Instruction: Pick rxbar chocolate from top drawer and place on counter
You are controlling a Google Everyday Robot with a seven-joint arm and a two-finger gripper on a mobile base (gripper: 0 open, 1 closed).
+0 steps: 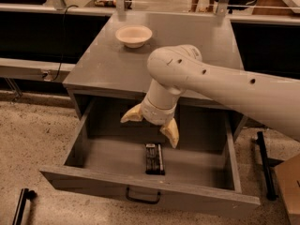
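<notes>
Pincer (152,124) fingers spread apart, low over the open drawer (197,165). Snack bar (154,158) flat on drawer floor, just beneath, untouched.

gripper (152,125) over top drawer (201,198), fingers spread | behind it our arm (225,86) hides part of the counter (103,64) edge | just below it rxbar chocolate (154,158) markings too small for us to read | arm cut off at right
</notes>
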